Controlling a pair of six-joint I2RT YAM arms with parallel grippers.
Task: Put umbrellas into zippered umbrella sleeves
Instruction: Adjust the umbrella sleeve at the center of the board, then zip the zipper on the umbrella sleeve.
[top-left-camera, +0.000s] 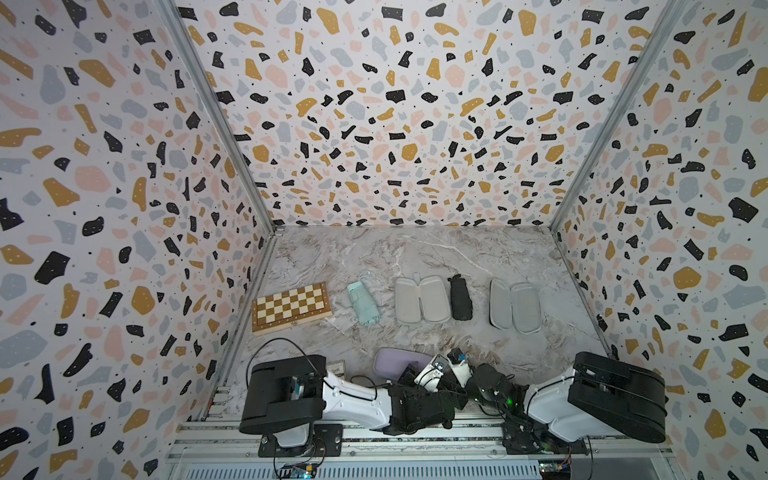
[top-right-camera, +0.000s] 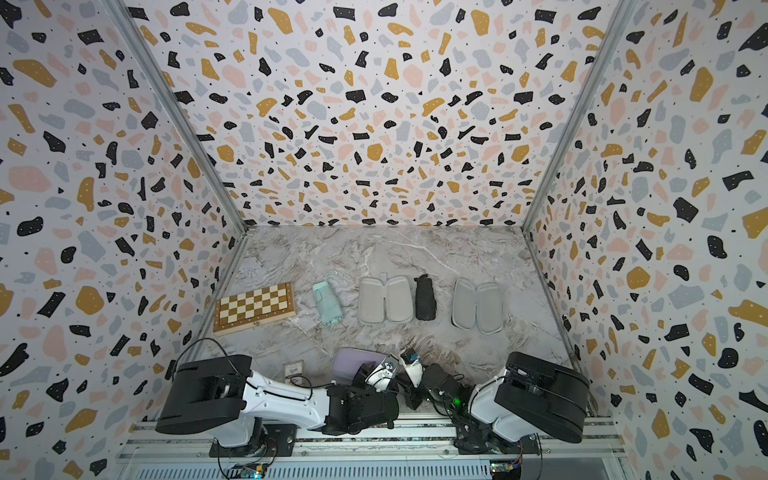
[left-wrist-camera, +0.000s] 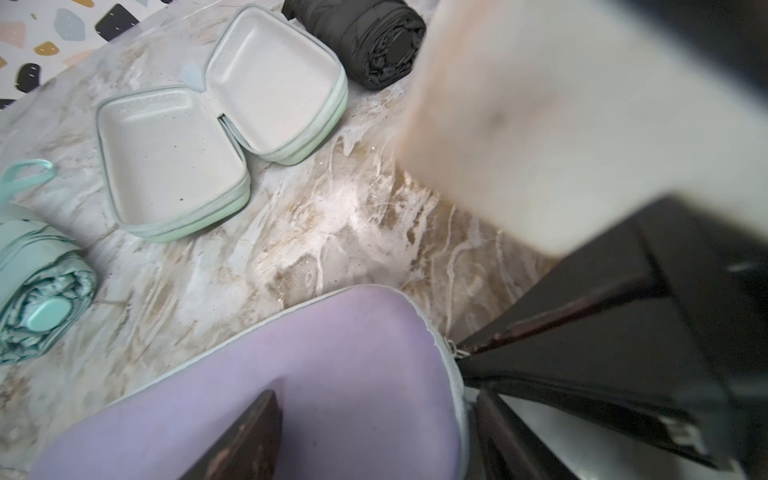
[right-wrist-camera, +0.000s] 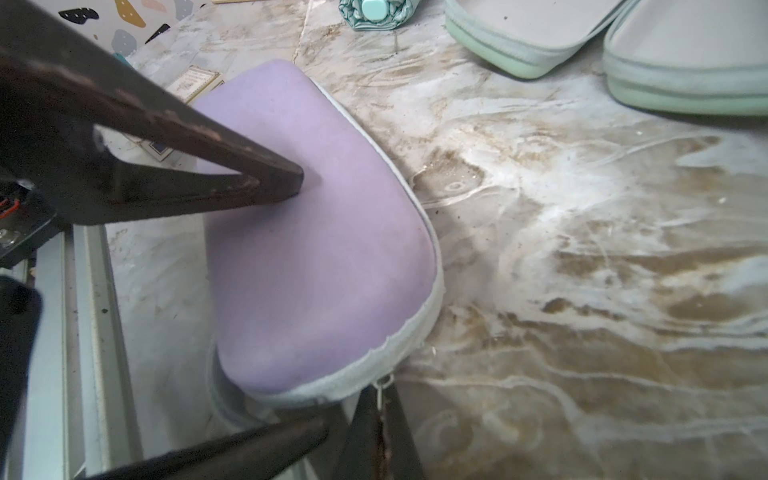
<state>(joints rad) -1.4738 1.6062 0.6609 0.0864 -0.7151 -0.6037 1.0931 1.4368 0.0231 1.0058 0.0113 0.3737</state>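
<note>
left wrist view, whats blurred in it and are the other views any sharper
Left wrist view: a pale shape close to the lens is blurred past recognition; mint case and black umbrella are sharp. Right wrist view: lilac case crisp, left end effector's fingers slightly soft. Both top views: evenly lit, sharp.

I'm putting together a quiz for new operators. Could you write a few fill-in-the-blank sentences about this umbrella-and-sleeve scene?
1. The only closed sleeve is ____ outside.
2. The black umbrella lies between the mint sleeve and another sleeve, both lying ____.
3. The chessboard box sits next to the ____ umbrella.
4. The ____ hand pinches the zip pull.

Missing words: lilac; open; mint green; right.
</note>
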